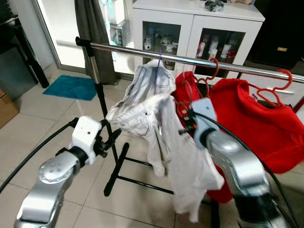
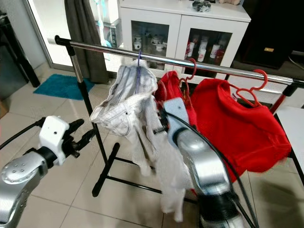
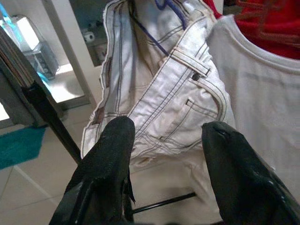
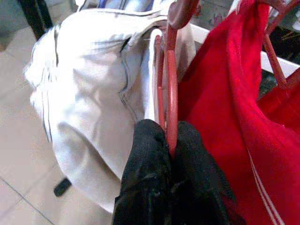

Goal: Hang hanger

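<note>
Rack: a chrome clothes rail on a black stand is already carrying white denim jeans on a thin purple hanger and a red sweater on a red plastic hanger, so part of the job looks done.
Shirt: a pale grey-white T-shirt is draped off the hanger being handled, below the rail, between jeans and sweater.
Right tool: the right tool is clamped on the red plastic hanger's thin wire-like neck.
Left tool: the left tool is held apart and empty, aimed at the jeans, near the stand.
Left to do: hook probably not seated on the rail yet, judging by how low it sits.
Hard to tell: the hook tip is cut off in the right wrist view and buried among the red clothes in the head views, so contact with the rail can't be confirmed.
</note>
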`<state>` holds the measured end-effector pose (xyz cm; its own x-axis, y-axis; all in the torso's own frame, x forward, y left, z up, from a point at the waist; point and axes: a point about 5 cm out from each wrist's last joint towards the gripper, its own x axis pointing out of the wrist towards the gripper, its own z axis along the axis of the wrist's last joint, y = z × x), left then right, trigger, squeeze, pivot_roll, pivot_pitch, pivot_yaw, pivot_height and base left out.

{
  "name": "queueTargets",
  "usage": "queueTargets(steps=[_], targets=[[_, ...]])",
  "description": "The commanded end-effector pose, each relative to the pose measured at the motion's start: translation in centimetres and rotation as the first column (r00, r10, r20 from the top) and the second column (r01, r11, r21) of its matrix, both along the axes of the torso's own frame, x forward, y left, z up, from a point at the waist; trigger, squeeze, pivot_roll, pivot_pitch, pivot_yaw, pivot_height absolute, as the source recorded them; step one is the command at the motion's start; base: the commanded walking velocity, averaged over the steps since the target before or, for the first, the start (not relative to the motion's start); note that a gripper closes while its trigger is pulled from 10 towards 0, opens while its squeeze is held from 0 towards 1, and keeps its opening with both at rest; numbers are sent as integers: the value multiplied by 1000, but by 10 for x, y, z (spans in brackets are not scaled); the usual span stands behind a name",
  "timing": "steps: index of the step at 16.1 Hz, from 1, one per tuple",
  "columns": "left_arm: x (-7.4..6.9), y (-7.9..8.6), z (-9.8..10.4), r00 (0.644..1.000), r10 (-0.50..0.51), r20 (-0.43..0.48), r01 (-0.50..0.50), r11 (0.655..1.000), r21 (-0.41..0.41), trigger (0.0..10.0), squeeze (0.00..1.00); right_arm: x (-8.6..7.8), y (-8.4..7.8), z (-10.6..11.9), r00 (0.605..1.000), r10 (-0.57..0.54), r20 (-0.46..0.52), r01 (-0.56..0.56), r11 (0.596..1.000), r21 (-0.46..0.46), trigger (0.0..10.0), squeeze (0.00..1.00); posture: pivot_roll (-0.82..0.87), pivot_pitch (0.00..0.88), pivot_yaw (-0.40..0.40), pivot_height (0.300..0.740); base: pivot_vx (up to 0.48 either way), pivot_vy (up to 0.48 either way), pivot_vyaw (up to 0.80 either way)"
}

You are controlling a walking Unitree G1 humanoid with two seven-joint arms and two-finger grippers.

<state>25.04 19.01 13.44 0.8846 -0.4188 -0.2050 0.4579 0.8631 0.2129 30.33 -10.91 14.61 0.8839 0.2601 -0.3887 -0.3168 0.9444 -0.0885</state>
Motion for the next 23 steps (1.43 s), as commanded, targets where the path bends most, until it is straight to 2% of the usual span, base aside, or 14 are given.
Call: queueTargets(steps=[1,3,8,11,12,17,19,21,23], targets=[[-1,3,5,1000,-4,14,4,1000,6,10000,0,9,-2,14,998,-34,62,33,999,29,10000,0,-34,0,-7,740,0,0,0],[-1,4,6,1000,-6,13,6,1000,10,10000,0,14,6,19,997,-11,75,8,999,40,10000,0,-31,5,-7,740,0,0,0],[0,6,8,1000,-10,13,10,1000,22,10000,0,16,48,27,981,163,104,-171,983,73,10000,0,-23,7,-8,740,0,0,0],[-1,7,7,1000,-10,11,10,1000,27,10000,0,12,63,31,959,251,135,-262,962,73,10000,0,-23,6,-9,740,0,0,0],[-1,7,7,1000,-10,10,10,1000,29,10000,0,7,75,33,930,331,160,-346,936,73,10000,0,-22,7,-10,740,0,0,0],[-3,8,7,1000,-9,7,9,999,36,10000,0,-1,91,33,889,416,193,-439,893,95,10000,0,-12,15,-9,740,0,0,0],[-4,8,7,1000,-9,7,9,999,40,10000,0,-1,90,30,889,419,187,-440,894,88,10000,0,-12,15,-9,740,0,0,0],[-3,7,7,1000,-7,10,7,999,41,10000,0,4,80,24,915,370,161,-385,920,74,10000,0,-13,14,-9,740,0,0,0],[0,5,10,1000,-4,28,3,999,36,10000,0,13,46,15,965,226,132,-228,974,-6,10000,0,-16,10,-8,740,0,0,0]])
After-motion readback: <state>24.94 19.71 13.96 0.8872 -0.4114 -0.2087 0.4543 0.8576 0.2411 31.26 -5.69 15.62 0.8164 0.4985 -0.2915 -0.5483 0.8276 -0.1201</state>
